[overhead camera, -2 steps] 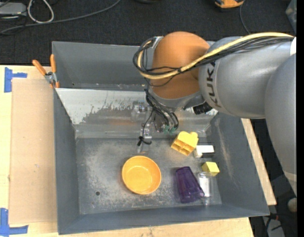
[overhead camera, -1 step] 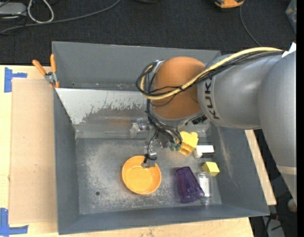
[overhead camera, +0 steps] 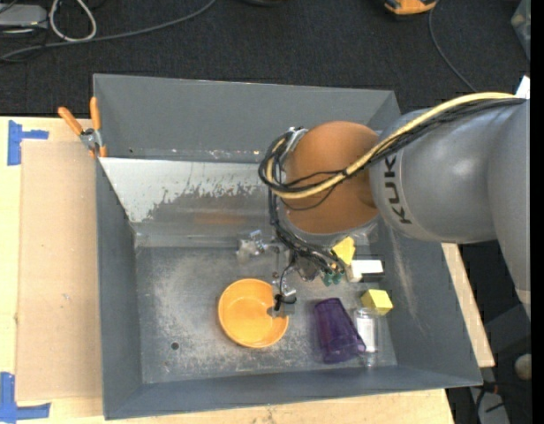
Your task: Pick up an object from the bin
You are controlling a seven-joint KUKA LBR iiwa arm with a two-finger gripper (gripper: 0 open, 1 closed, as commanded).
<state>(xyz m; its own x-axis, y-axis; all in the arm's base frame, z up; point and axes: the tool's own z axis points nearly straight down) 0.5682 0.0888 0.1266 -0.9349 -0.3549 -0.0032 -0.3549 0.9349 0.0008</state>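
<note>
Gripper (overhead camera: 281,301) sits low at the right rim of the round orange plastic bowl (overhead camera: 245,318), mid-floor in the grey metal bin (overhead camera: 122,272), beside a purple plastic object (overhead camera: 336,330). Clenched or released, I cannot tell.

Soft overhead light is filling the grey bin (overhead camera: 157,325), and its sloped back wall is glaring pale. The arm (overhead camera: 457,175) is casting a faint shadow beneath itself, while the dark carpet (overhead camera: 210,42) is lying dim.
</note>
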